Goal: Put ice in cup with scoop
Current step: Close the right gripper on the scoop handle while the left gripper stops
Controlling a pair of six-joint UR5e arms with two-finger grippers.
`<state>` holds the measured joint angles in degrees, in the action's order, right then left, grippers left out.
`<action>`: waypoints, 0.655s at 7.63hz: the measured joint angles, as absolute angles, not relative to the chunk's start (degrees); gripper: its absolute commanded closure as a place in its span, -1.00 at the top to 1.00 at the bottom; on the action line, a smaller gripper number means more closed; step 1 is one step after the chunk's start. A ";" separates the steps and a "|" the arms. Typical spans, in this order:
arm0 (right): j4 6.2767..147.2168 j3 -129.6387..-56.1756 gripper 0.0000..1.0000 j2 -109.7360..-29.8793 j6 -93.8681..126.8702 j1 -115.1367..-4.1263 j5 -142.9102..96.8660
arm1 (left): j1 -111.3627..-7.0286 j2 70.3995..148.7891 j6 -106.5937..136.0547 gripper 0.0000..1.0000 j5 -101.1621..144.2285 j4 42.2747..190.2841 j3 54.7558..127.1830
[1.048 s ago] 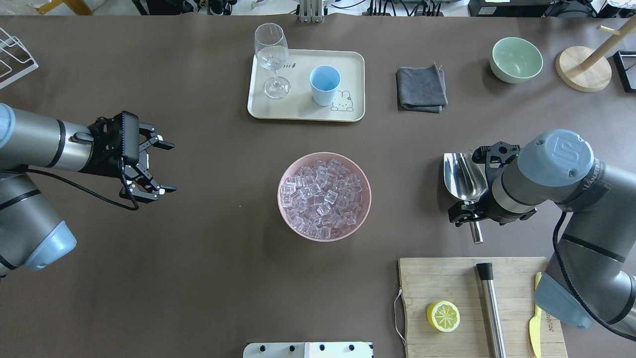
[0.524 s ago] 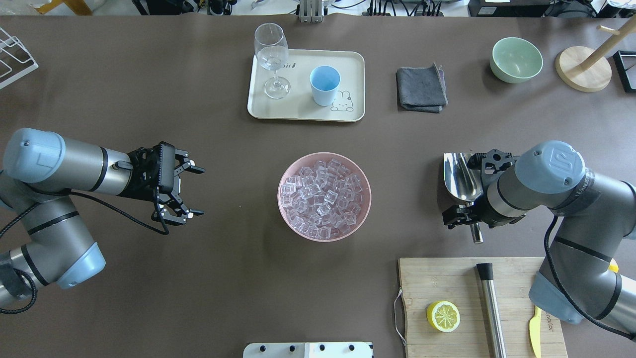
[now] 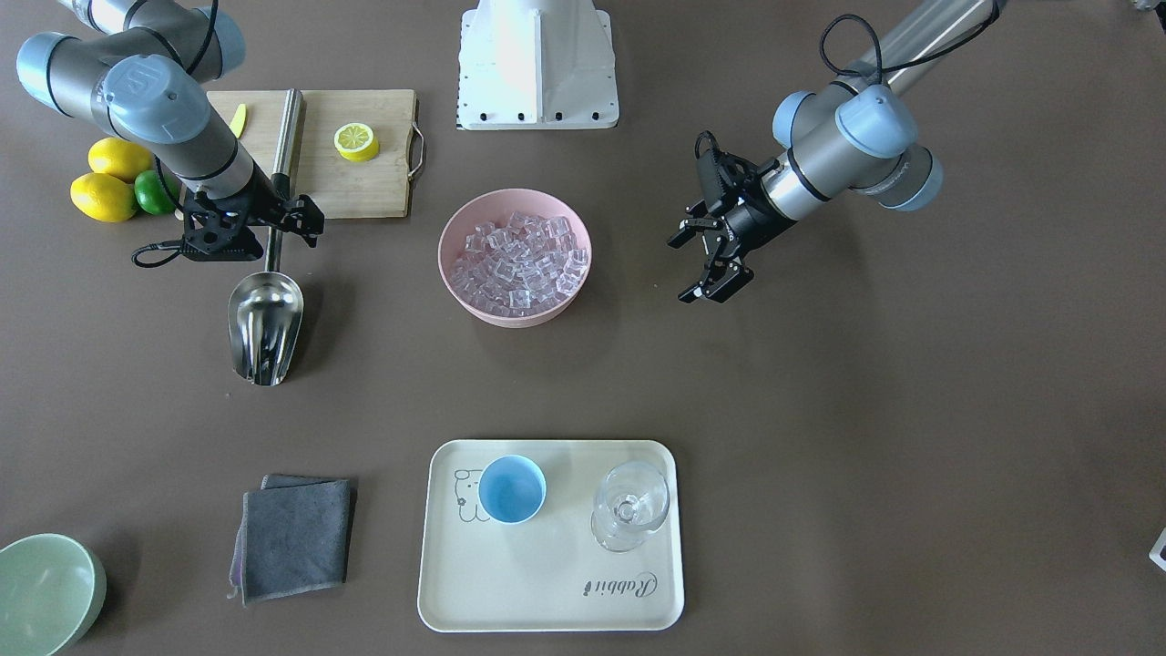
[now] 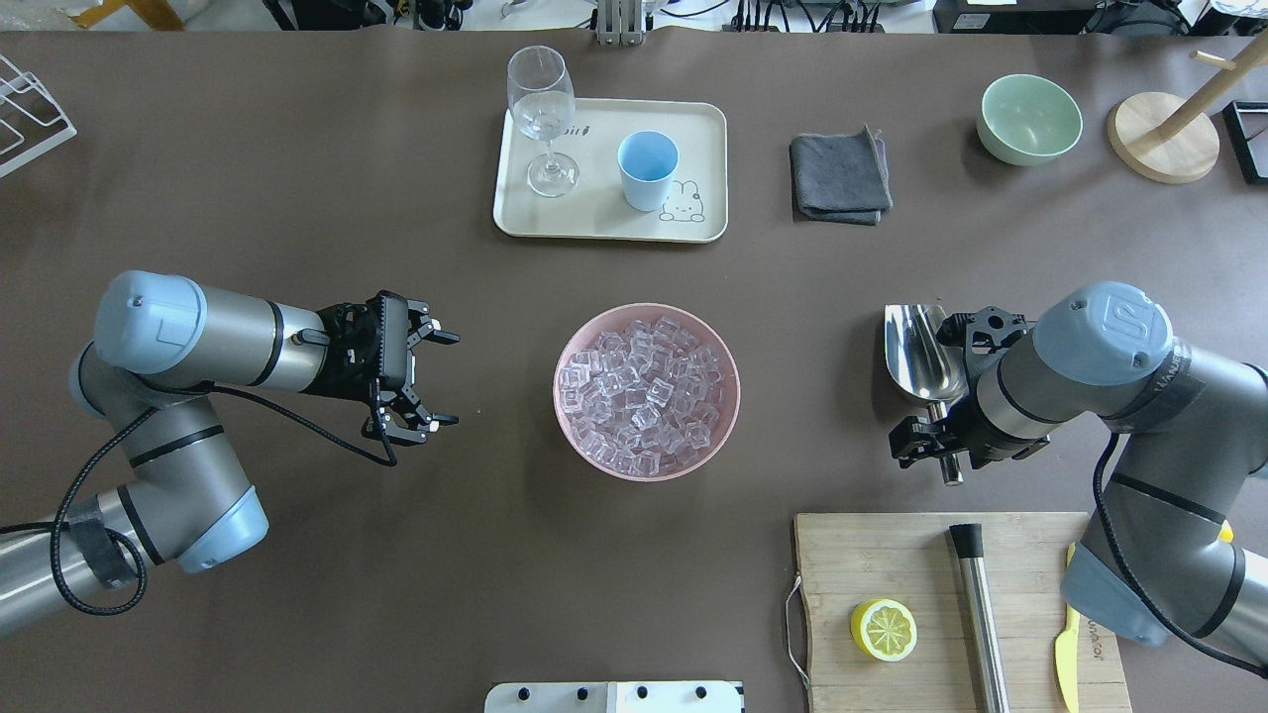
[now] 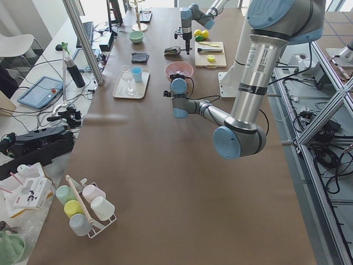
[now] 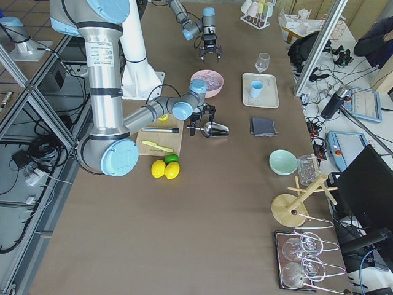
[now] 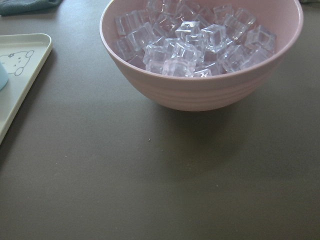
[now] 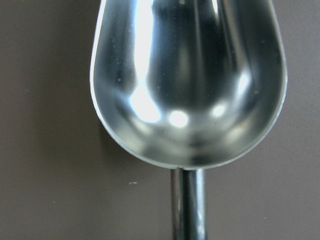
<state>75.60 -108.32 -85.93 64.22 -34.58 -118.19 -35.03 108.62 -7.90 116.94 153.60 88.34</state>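
The ice [image 4: 644, 391], a heap of clear, glassy cubes, is sitting in a round, matte pink bowl [image 4: 561, 368] at the middle of the brown-covered table [image 4: 297, 149]. At the bowl's 12 o'clock, the small light-blue cup [image 4: 648, 163] is standing upright on a cream, round-cornered tray [image 4: 604, 226], beside a clear stemmed glass [image 4: 541, 109].

At the bowl's 3 o'clock, the scoop [image 4: 921, 347] is lying on the table. Its polished steel trough is pointing toward 12 o'clock and its thin, straight handle toward 6. The right gripper [image 4: 939, 454] is hanging over that handle with its black fingers spread to either side, not pinching it. At the bowl's 9 o'clock, the left gripper [image 4: 444, 379] is hovering with its fingers [image 4: 441, 338] wide apart, holding nothing and aiming at the bowl.

The left wrist view is showing faint horizontal ridges around the bowl's outer wall, which the overhead view does not show. The right wrist view is showing the scoop's mirror-bright inside with streaked reflections. The front-facing view is showing two whole lemons [image 3: 103, 198] and a lime [image 3: 153, 193] just beside the wooden board [image 3: 383, 182]; in the overhead view the right arm is covering them.
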 measured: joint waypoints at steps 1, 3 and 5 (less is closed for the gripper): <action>75.59 -108.33 -1.00 -86.24 64.11 -34.60 -118.16 | -34.22 109.62 -7.91 0.96 115.56 153.60 87.78; 75.63 -108.42 -1.00 -86.47 64.22 -34.63 -117.73 | -32.59 110.94 -7.88 0.96 112.41 153.77 86.80; 75.96 -108.73 -1.00 -86.48 64.30 -34.72 -117.78 | -31.97 112.21 -7.94 0.96 111.97 154.30 85.56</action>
<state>75.96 -108.73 -86.48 64.30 -34.72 -117.78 -31.97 112.21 -7.94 111.97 154.30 85.56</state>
